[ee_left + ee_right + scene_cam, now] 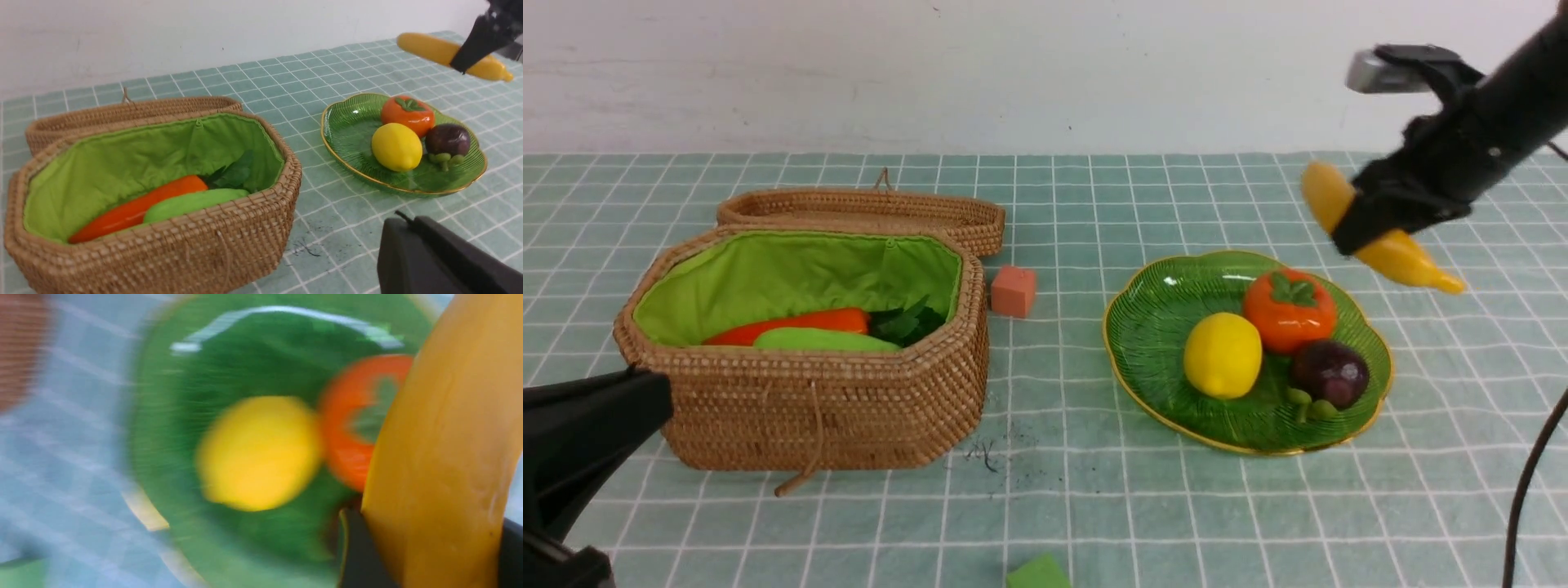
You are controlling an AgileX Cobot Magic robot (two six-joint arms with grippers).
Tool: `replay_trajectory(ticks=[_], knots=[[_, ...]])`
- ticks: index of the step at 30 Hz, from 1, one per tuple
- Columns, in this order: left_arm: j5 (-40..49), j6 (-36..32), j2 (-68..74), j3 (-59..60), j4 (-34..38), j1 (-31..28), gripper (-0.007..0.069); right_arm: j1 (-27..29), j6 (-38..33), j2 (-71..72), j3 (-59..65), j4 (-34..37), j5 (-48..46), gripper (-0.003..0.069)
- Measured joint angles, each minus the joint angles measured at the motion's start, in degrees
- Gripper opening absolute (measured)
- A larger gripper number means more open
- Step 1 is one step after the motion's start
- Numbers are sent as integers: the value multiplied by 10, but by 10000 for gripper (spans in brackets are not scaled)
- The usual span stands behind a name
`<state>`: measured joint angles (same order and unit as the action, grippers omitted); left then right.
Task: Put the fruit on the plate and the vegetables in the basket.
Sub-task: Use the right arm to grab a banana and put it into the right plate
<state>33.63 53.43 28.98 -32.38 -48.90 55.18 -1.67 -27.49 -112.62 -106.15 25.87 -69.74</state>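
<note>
My right gripper [1368, 224] is shut on the yellow banana [1409, 260] and holds it in the air above the far right edge of the green plate [1143, 327]. The right wrist view is blurred; it shows the banana [441, 457] between the black fingers [355, 551]. On the plate lie the lemon [1223, 355], the persimmon [1289, 310] and the mangosteen [1331, 371]. The open wicker basket [825, 408] holds the carrot [800, 324] and the green gourd [825, 340]. My left gripper [658, 392] is shut and empty near the basket's front left. No radish or eggplant shows.
The basket's lid [866, 214] lies behind the basket. A salmon-pink cube [1013, 291] sits between the basket and the plate. A green cube [1037, 573] lies at the front edge. Dark smudges [988, 453] mark the checked cloth. A black cable [1527, 490] hangs at the right.
</note>
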Motion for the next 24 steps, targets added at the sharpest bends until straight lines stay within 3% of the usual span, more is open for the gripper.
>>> replay_trajectory(ticks=[4,10,16,24], knots=[[0,-20,0,0,0,0,-6,-88,82,40,74,13,5,329],[-1,-24,0,0,0,0,-6,-162,215,10,105,11,144,329],[-1,-24,0,0,3,0,-6,-162,321,-24,105,8,206,332],[-1,-24,0,0,6,0,-6,-160,363,-35,105,7,242,510]])
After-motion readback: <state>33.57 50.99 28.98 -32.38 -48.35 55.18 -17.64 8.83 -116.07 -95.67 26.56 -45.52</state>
